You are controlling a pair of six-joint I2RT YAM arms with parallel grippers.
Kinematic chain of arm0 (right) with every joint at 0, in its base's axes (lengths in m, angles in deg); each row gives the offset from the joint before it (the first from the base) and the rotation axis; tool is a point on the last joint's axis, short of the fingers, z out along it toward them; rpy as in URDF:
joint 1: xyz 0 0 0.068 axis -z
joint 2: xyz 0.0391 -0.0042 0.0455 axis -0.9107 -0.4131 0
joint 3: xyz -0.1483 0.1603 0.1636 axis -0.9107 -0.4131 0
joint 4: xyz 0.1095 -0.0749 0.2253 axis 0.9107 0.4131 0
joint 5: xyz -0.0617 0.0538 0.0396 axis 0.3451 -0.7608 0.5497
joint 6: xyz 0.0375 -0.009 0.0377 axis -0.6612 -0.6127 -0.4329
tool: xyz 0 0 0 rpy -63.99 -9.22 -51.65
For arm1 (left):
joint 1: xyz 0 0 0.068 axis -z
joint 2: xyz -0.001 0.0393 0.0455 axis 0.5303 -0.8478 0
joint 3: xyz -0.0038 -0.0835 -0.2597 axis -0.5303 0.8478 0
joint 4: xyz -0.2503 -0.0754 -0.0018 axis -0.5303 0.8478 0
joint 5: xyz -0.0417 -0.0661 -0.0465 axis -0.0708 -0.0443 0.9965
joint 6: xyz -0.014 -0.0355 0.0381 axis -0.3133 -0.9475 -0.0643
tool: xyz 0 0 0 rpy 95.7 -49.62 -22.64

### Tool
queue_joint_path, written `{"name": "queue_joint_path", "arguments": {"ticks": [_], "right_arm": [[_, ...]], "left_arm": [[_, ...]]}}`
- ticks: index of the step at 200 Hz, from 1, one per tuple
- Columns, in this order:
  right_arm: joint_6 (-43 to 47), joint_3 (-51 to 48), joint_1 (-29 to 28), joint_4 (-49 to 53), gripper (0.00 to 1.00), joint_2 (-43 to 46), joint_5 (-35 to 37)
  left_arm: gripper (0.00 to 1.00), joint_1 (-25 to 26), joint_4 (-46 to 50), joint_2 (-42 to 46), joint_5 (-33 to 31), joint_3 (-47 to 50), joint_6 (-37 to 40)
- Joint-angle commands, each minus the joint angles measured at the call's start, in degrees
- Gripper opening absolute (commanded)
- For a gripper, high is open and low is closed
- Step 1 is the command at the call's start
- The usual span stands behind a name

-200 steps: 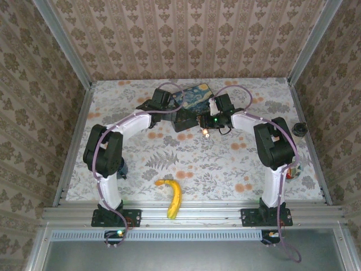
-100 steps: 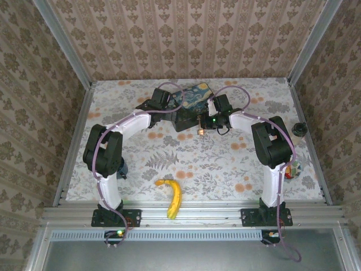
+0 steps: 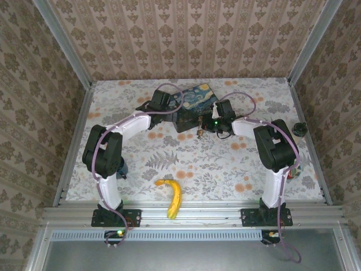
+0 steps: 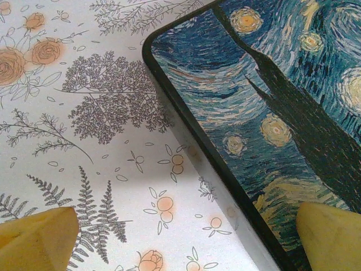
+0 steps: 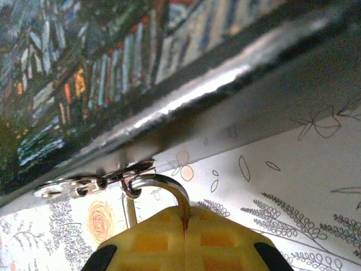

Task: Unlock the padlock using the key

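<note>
Since a second ago the right gripper [image 3: 204, 129] has slid a little to the right along the near side of the painted tin [image 3: 194, 93], and the padlock [image 3: 198, 134] now glints slightly further left, just off that near edge, low over the flowered table [image 3: 225, 164]. From the right wrist, the gripper [image 5: 185, 217] has its yellow pads pressed together on one leg of the padlock's thin silvery shackle [image 5: 166, 178]. The brass body is hidden behind the pads. The shackle's bend hooks through a small ring under the tin's dark rim [image 5: 169, 107], beside a silvery clasp [image 5: 73, 186]. It is too blurred to make out, though it may be part of the tin's latch. The left gripper [image 4: 183, 243] has its fingers spread wide, one yellow fingertip [image 4: 34, 237] over the cloth and the other over the lid, straddling the tin's edge [image 4: 271, 101]. The lid carries a swirling night-sky painting with yellow stars. A banana [image 3: 172, 197] lies well apart at the near edge, between the arm bases.
</note>
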Motion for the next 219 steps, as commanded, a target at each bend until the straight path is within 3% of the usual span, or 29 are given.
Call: {"name": "queue_joint_path", "arguments": {"ticks": [1,104,155,219], "right_arm": [[-4.74,-2.09,0.24,-1.86,0.00,2.72,0.49],[-9.82,-12.87,0.12,-5.91,0.00,9.14,0.00],[-12.79,-19.63,-1.43,-7.80,0.00,14.43,1.31],[-15.92,-24.38,-2.61,-9.57,0.00,18.18,3.07]], "left_arm": [[1.00,0.93,4.16,1.27,1.15,2.25,-0.90],[1.00,4.51,4.42,8.15,-1.13,7.81,-7.09],[1.00,7.95,4.68,13.32,-9.00,7.55,-8.33],[1.00,11.39,7.33,6.02,-17.68,3.14,-6.55]]}}
